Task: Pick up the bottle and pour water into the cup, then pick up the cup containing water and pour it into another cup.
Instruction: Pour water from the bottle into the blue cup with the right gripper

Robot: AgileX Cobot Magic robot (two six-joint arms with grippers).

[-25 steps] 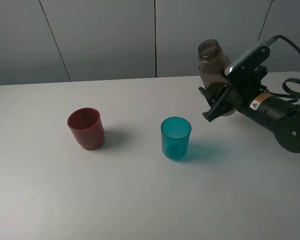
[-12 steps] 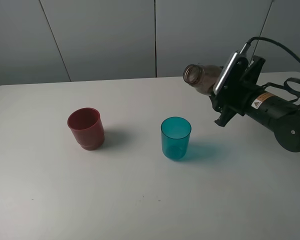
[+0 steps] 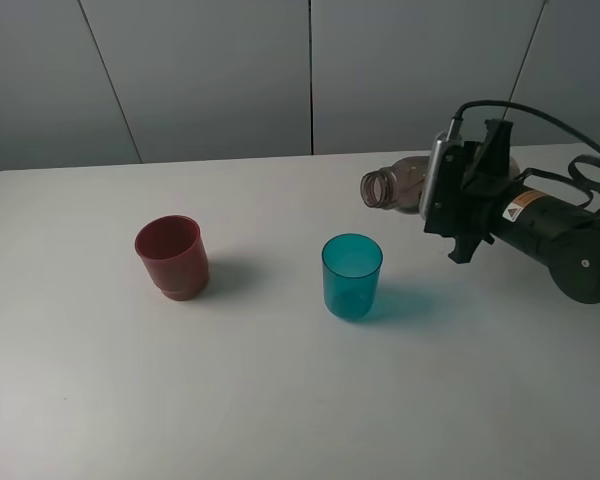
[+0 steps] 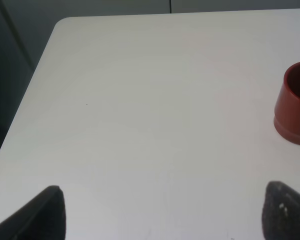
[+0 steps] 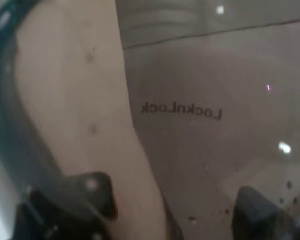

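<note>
My right gripper (image 3: 442, 190) is shut on the smoky grey-brown bottle (image 3: 392, 185) and holds it tipped almost level, mouth pointing left, above and a little right of the teal cup (image 3: 352, 276). The bottle's wall (image 5: 200, 115) fills the right wrist view, with both fingertips (image 5: 90, 192) at its edges. The teal cup stands upright mid-table. The dark red cup (image 3: 172, 256) stands upright on the left; it also shows at the edge of the left wrist view (image 4: 295, 102). My left gripper (image 4: 160, 212) is open and empty over bare table, apart from the red cup, and out of the exterior view.
The white table (image 3: 280, 400) has its back edge against a grey panelled wall (image 3: 210, 70). The table's corner and edge (image 4: 50, 45) show in the left wrist view. The right arm's body and cables (image 3: 570, 240) lie over the table's right side.
My right gripper has rolled the bottle from upright to nearly level. The bottle's mouth has swung left and down toward the teal cup. The cups have not moved.
</note>
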